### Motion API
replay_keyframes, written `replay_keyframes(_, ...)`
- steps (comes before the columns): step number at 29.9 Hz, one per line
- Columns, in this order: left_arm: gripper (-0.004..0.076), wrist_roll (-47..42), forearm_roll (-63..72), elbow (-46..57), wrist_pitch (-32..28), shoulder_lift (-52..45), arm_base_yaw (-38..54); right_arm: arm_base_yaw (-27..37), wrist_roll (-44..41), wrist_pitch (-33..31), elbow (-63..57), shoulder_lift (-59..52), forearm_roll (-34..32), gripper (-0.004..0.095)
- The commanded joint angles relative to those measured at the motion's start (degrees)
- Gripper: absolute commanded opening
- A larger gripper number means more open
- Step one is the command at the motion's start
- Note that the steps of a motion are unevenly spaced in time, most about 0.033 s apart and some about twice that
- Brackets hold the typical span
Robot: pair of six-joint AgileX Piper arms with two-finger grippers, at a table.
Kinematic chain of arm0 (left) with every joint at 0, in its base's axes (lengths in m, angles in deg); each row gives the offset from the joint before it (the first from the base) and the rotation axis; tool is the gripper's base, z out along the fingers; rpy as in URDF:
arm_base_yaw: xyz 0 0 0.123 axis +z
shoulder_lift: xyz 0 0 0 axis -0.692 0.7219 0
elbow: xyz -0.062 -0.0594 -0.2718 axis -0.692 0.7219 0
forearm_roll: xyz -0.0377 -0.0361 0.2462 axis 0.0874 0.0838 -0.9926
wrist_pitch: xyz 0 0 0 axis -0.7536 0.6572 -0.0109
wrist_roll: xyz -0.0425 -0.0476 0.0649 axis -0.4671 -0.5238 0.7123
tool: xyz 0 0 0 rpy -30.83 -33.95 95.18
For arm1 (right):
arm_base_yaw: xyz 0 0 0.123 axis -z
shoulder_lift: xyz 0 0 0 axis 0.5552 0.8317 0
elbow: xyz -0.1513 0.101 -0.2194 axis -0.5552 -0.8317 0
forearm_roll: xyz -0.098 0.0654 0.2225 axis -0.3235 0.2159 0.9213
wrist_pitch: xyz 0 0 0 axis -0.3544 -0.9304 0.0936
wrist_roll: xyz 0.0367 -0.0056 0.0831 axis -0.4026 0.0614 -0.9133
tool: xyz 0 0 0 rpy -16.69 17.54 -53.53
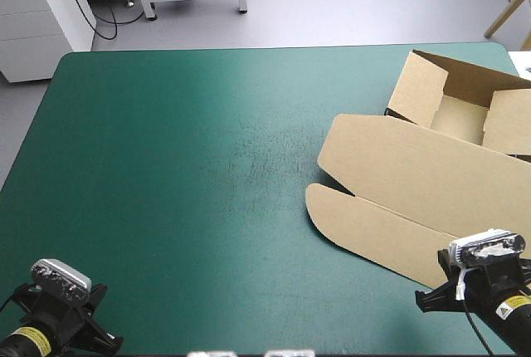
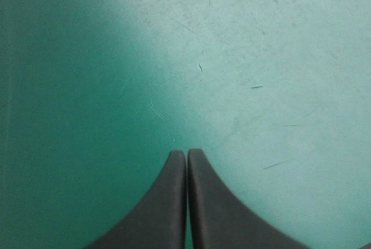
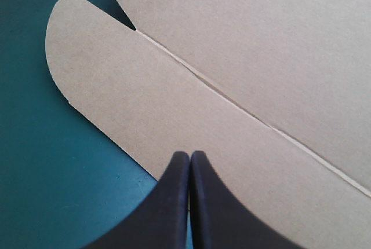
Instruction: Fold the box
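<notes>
- The box (image 1: 415,176) is a cut sheet of plain brown board, partly formed, lying on the right side of the table (image 1: 166,166), which has a teal-green cover; in the high view it runs past the right edge
- Its far part stands as an open tray (image 1: 460,116) with walls raised, near the table's far right corner
- The wide lid (image 1: 406,162) lies flat on the cover on the near side of that tray
- A long flap (image 1: 373,228) with a rounded left end lies flat along the lid's near edge, joined to it by a crease; a small notch parts the two at their left ends
- The right claw (image 3: 190,155), two broad black curved fingers, is pressed closed – the tips meet in one pointed arch and grip nothing; it sits over the near edge of the flap, held clear above the board
- The left claw (image 2: 186,153) is likewise fully closed and has hold of nothing; under and ahead of it there is only lightly scratched teal-green cover
- In the high view the left arm sits at the table's near left corner, well apart from the box, and the right arm at the near right corner beside the flap
</notes>
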Motion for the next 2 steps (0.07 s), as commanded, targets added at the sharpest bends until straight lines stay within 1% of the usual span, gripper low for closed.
replay_keyframes(1,-0.0010,-0.2,-0.8,-1.3,-2.8,0.8,-0.4,-0.2,0.4,4.2,1.3,0.5,0.3,-0.0019)
replay_keyframes(2,-0.0010,-0.2,-0.8,-1.3,-2.8,0.8,-0.4,-0.2,0.4,4.2,1.3,0.5,0.3,-0.0019)
